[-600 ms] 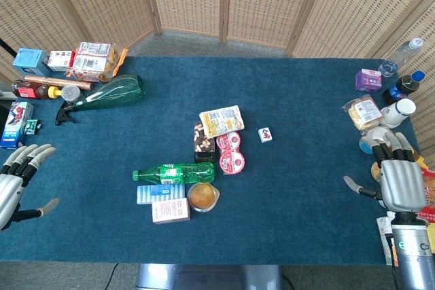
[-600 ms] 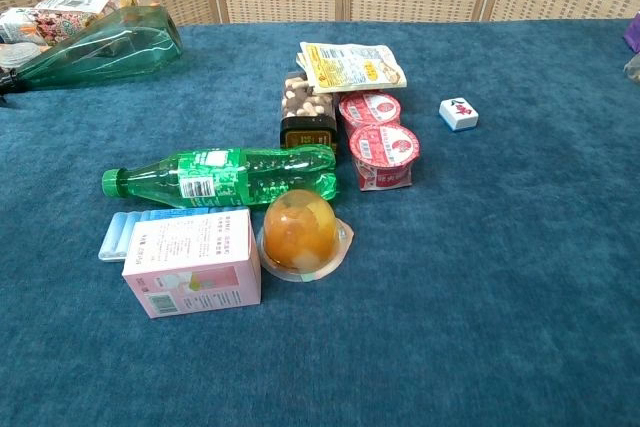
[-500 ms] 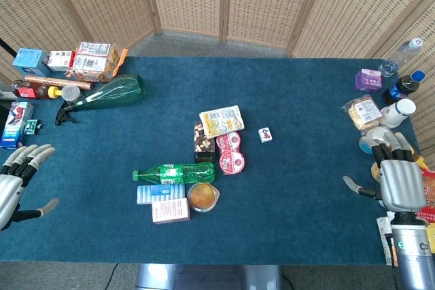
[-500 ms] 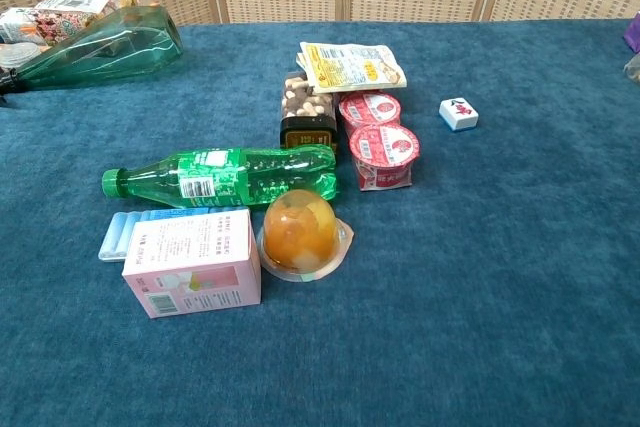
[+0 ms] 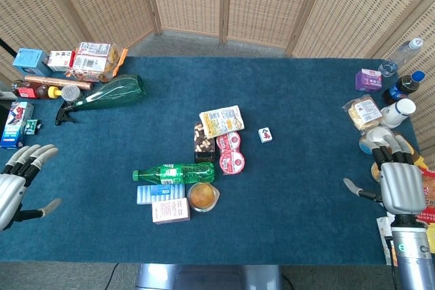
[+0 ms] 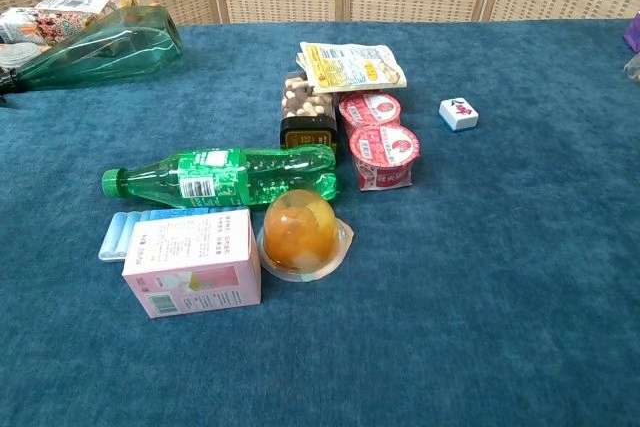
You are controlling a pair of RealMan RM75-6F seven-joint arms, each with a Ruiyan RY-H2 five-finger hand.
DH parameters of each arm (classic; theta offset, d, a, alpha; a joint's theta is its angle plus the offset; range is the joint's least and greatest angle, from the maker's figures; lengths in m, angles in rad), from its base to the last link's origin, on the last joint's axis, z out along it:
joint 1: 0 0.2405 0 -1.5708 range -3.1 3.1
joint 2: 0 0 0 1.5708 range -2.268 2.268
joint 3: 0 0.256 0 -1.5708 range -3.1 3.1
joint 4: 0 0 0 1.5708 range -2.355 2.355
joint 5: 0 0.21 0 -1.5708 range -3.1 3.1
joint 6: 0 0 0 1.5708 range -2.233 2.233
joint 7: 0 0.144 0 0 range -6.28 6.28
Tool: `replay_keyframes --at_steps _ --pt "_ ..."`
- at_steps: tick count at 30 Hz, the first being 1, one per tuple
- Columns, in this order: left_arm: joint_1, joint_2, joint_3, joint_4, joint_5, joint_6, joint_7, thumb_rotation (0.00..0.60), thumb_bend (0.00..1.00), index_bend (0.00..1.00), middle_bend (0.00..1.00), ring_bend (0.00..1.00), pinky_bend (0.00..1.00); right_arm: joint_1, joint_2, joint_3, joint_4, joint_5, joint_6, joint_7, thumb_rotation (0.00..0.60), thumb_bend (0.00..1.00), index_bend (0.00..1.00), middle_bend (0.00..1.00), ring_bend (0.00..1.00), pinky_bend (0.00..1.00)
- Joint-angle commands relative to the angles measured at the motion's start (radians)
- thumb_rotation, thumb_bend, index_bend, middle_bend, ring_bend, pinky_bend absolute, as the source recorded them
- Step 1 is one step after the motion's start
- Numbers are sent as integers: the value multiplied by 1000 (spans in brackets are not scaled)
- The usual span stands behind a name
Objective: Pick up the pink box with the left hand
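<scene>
lying flat, pale pink box (image 6: pixel 192 263)

Pink box (image 6: pixel 192 262) hemmed: green bottle (image 6: pixel 225 176) behind, jelly cup (image 6: pixel 301 232) right.

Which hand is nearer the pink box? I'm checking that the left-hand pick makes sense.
Left. The left hand is open at the table's left edge, with bare cloth between it and the pink box. The right hand is open at the far right edge, further off.

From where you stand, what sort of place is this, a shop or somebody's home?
Neither, most likely: it looks like a test or demonstration space. A table covered in blue cloth holds scattered groceries such as a green bottle and a pink box, woven screens close it off, and a robot's left hand waits at the edge.
</scene>
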Motion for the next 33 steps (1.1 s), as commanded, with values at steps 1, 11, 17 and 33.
replay_keyframes --at_steps 1,11,17,33 --pt "-12 1 -4 -7 -7 -18 12 600 271 101 127 0 0 0 1 0 0 2 -3 2 422 199 210 282 93 14" --pt "-111 -26 -34 -37 -69 -177 92 600 271 100 127 0 0 -14 2 -3 13 18 -1 24 427 199 209 281 93 13" --pt "-175 -72 -53 -42 -110 -268 143 600 271 100 128 0 0 -24 9 -5 21 24 0 43 422 197 210 280 93 14" --pt "-236 -139 8 -92 -73 -393 203 600 272 101 129 0 0 -19 12 -1 24 27 -18 51 419 199 210 278 93 13"
